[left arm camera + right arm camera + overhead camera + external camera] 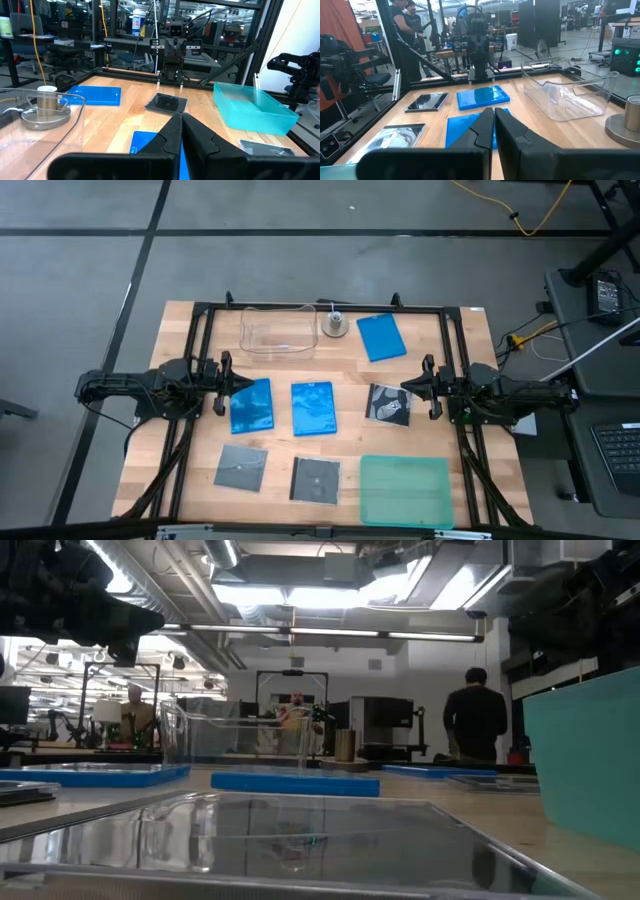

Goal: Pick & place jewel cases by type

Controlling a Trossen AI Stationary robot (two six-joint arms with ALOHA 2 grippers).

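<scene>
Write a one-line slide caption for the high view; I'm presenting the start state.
Six unsorted jewel cases on the table; left gripper and right gripper shut.

blue cases (pixel 313 408): three, flat, two mid-table, one far | grey-black cases (pixel 315 479): three, flat, two nearer, one mid-table

Hidden and cut off around my grippers

My left gripper (pixel 181 131) covers most of the blue jewel case (pixel 142 142) just ahead of it; my right gripper (pixel 494 125) hides part of another blue case (pixel 462 131). Low down, the teal tray (pixel 590 755) runs off the edge, and the nearest case (pixel 300 830) is blurred.
</scene>
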